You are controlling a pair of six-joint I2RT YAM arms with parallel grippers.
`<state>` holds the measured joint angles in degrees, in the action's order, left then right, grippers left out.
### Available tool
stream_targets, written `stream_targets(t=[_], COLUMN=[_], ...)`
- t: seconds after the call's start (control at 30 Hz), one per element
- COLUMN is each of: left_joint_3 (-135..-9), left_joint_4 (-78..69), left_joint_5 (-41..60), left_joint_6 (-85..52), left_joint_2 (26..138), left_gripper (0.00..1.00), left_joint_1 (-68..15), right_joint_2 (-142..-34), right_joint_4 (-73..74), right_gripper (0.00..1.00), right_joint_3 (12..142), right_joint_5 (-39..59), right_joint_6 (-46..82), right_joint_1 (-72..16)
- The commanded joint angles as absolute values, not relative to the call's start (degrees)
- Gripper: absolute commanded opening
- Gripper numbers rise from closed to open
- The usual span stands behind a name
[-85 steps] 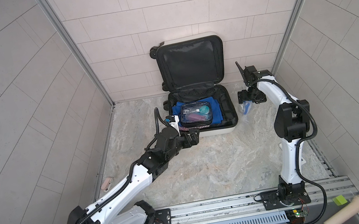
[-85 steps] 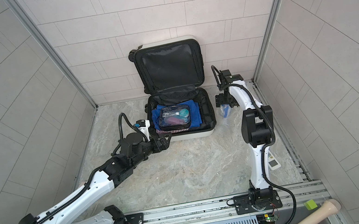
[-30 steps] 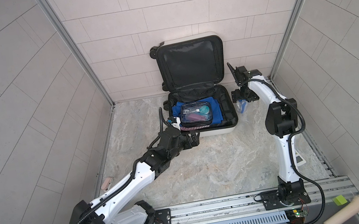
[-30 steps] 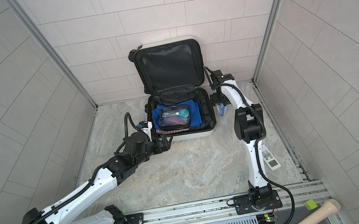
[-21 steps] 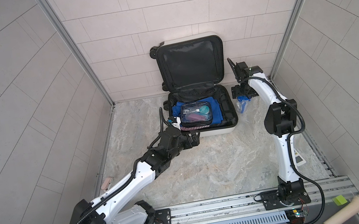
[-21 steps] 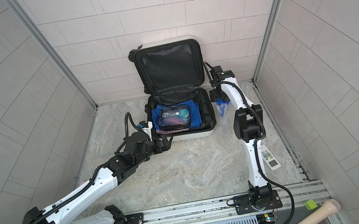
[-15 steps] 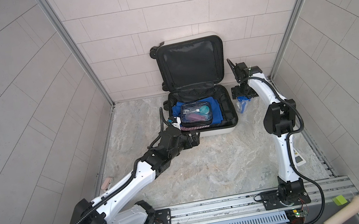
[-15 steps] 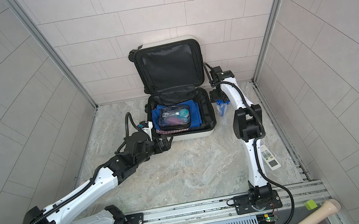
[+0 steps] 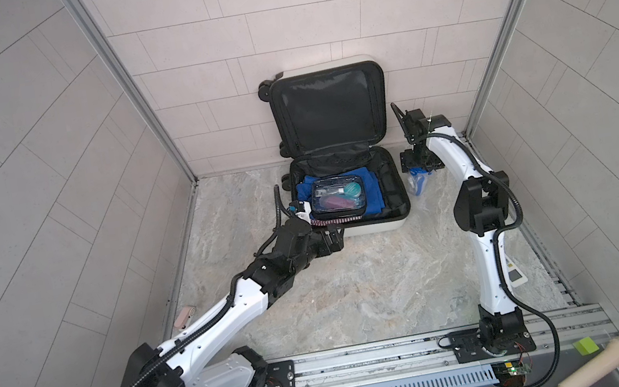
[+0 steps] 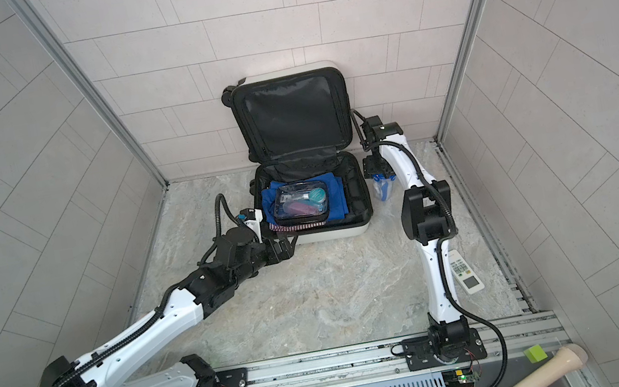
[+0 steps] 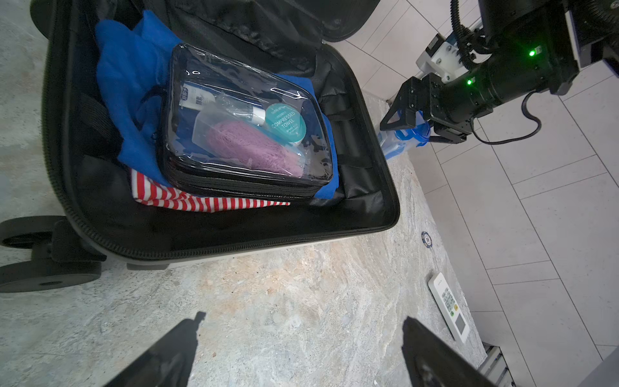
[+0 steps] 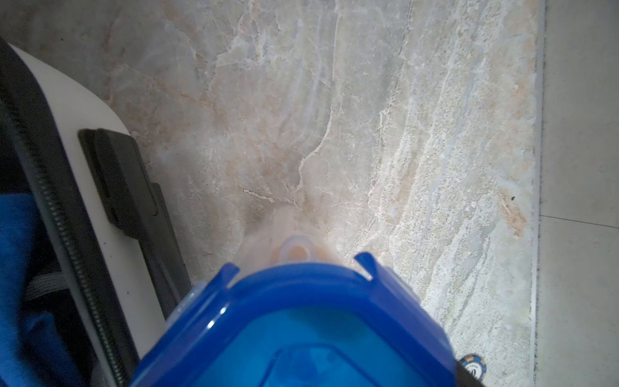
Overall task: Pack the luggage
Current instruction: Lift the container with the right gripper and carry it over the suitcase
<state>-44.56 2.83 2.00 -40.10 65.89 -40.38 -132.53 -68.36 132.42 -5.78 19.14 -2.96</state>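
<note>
Your luggage (image 9: 368, 230) (image 10: 331, 235) lies open at the far middle of the floor, with its lid standing up against the far wall and its base flat. In the base, a clear pouch (image 9: 336, 198) (image 11: 241, 134) sits on a blue cloth (image 11: 124, 83). A red-and-white striped cloth (image 11: 201, 201) shows under both at the near edge.

Your left gripper (image 9: 334, 241) (image 10: 287, 248) (image 11: 301, 318) is low over bare floor just beside the luggage's near-left corner. Its 2 fingers (image 11: 167, 362) are spread wide with nothing between them.

Your right gripper (image 9: 420, 170) (image 10: 381, 177) points down just right of the luggage. It is directly over a clear container with a blue lid (image 9: 418, 185) (image 10: 383, 191) (image 12: 301, 335), which stands on the floor beside the shell. The right wrist view shows only the lid, not the fingers. In the left wrist view the dark fingers flank the lid, but you cannot tell whether they press on it.

A white remote (image 10: 466, 277) (image 11: 450, 306) lies on the floor at the near right, well apart from the luggage.
</note>
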Motion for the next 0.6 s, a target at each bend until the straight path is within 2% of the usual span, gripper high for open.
stream_targets(t=[0.0, 0.37, 0.57], left_joint_3=[-46.5, -54.2, -61.0], left_joint_4=[2.1, 2.7, 5.6], left_joint_5=[2.1, 5.1, 7.6], left_joint_6=[-39.7, -38.0, -36.1], left_joint_2=[65.6, 67.9, 71.0], left_gripper=[1.00, 1.00, 1.00], left_joint_1=[-39.1, -30.7, -27.7], right_joint_2=[-127.5, -117.9, -113.2], right_joint_4=[-69.9, -69.0, -66.2], right_gripper=[0.84, 0.78, 0.76], right_joint_3=[132.0, 131.9, 131.3], right_joint_5=[-8.5, -7.6, -0.7], right_joint_6=[19.8, 21.1, 22.6], right_joint_1=[-2.8, -2.8, -3.2])
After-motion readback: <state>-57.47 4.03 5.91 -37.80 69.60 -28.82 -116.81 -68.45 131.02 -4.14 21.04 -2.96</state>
